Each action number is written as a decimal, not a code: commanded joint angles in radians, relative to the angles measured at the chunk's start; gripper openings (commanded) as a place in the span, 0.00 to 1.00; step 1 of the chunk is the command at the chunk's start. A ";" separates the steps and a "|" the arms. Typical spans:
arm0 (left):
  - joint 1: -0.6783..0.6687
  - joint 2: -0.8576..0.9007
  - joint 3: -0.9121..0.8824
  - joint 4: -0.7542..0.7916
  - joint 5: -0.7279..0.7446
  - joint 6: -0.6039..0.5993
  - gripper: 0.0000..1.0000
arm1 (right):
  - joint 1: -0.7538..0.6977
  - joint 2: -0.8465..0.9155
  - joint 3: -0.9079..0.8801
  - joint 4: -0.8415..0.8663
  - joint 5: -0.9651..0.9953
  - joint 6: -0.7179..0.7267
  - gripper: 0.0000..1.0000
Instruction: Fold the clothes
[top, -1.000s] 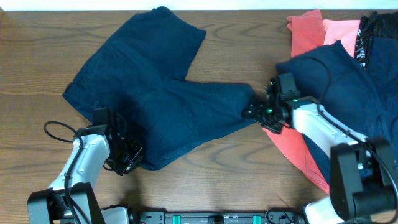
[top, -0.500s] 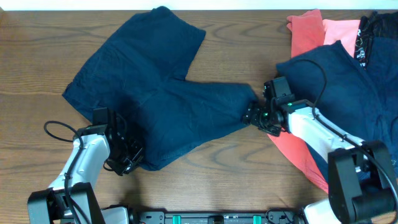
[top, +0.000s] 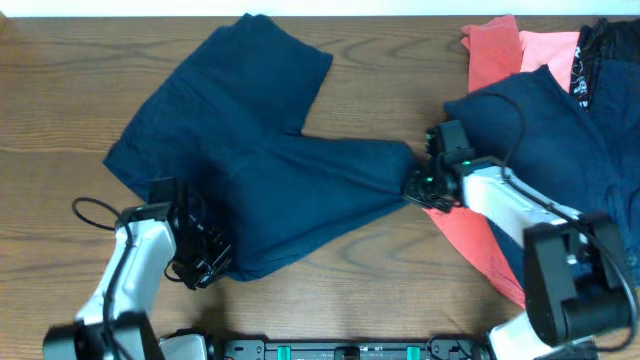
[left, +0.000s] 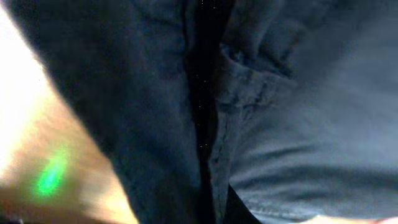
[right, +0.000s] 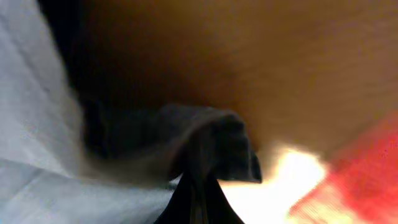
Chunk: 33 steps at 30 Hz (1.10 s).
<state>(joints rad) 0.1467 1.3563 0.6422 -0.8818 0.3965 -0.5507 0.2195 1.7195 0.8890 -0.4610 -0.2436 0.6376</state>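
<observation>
The dark navy cotton shorts (top: 270, 170) lie spread on the brown wooden table (top: 50, 100), left of centre. The left gripper (top: 208, 262) is clamped on their near-left hem, with the cloth bunched into it. The right gripper (top: 413, 186) is closed tight, pinching the shorts' right tip just beside a coral garment (top: 478, 242).

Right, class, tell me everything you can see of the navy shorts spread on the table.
The navy shorts are dark blue woven cloth, lightly creased, with a stitched seam showing in the left wrist view. They lie mostly flat on the wooden table, one leg pointing to the far edge, the other to the right. The right gripper pinches the end of that right leg; the left gripper is at the near-left edge, its grip hidden by cloth.
</observation>
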 joint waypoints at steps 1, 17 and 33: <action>-0.013 -0.115 0.062 -0.048 0.023 0.065 0.13 | -0.095 -0.136 0.054 -0.055 0.064 -0.083 0.01; -0.122 -0.781 0.130 -0.137 -0.045 -0.114 0.06 | -0.209 -0.438 0.390 -0.333 0.105 -0.330 0.01; -0.041 -0.336 0.130 0.280 -0.264 -0.313 0.06 | 0.036 -0.070 0.407 0.328 0.082 -0.365 0.01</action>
<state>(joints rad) 0.0586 0.9497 0.7666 -0.6250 0.2539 -0.7944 0.2428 1.5887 1.2690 -0.1993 -0.2573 0.2928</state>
